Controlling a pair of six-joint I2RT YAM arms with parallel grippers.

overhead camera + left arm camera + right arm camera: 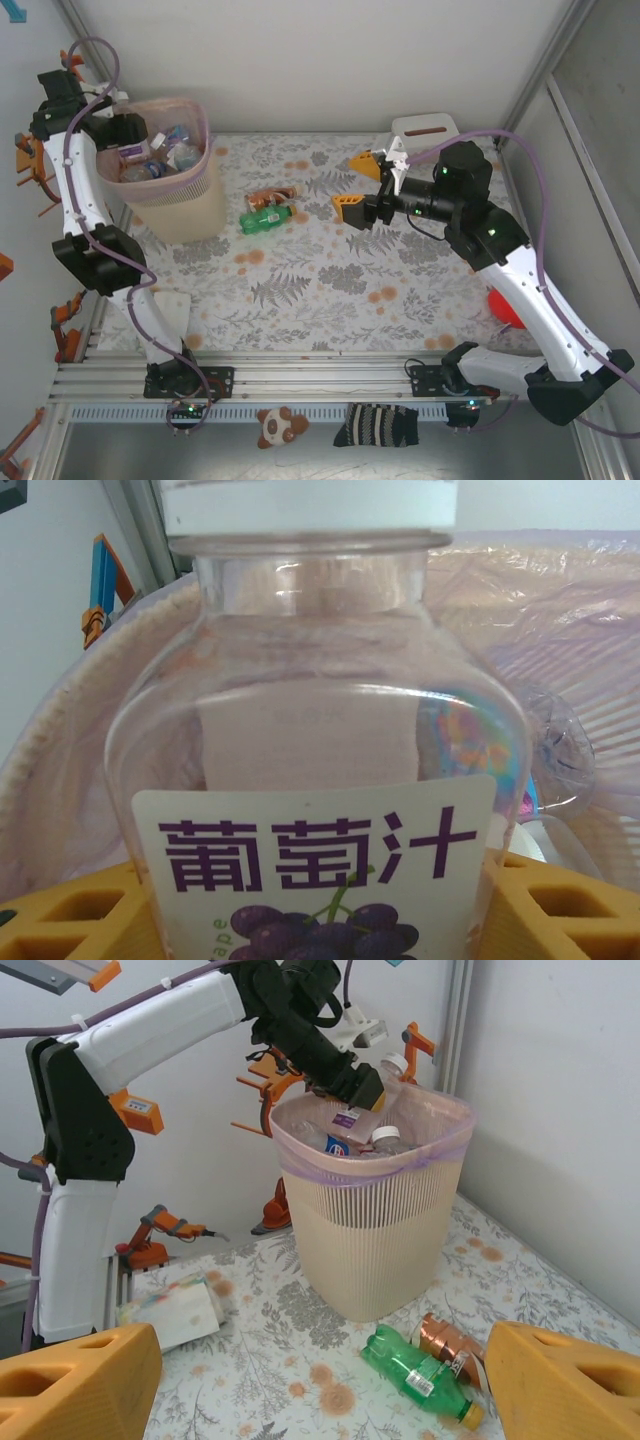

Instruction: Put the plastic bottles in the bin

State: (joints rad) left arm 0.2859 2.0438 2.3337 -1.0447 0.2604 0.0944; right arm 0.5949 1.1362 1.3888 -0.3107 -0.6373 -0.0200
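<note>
My left gripper (pixel 128 140) hangs over the pale-pink bin (pixel 190 205), shut on a clear grape-juice bottle (pixel 320 760) with a white cap. The bottle shows between its yellow fingers (pixel 560 910). In the right wrist view that bottle (pixel 368 1108) tilts above the bin's rim (pixel 375 1165). Several bottles (pixel 165 158) lie inside the bin. A green bottle (pixel 265 218) and a crushed brown one (pixel 272 196) lie on the table right of the bin, also seen as the green bottle (pixel 418 1368) and the brown one (pixel 448 1340). My right gripper (pixel 358 186) is open, in the air right of them, holding nothing.
A small white-pink lidded box (pixel 425 128) stands at the back right. A folded white packet (pixel 170 305) lies near the left arm's base. A red object (pixel 505 305) sits by the right wall. A toy bear (pixel 278 426) and a striped sock (pixel 378 426) lie below the rail.
</note>
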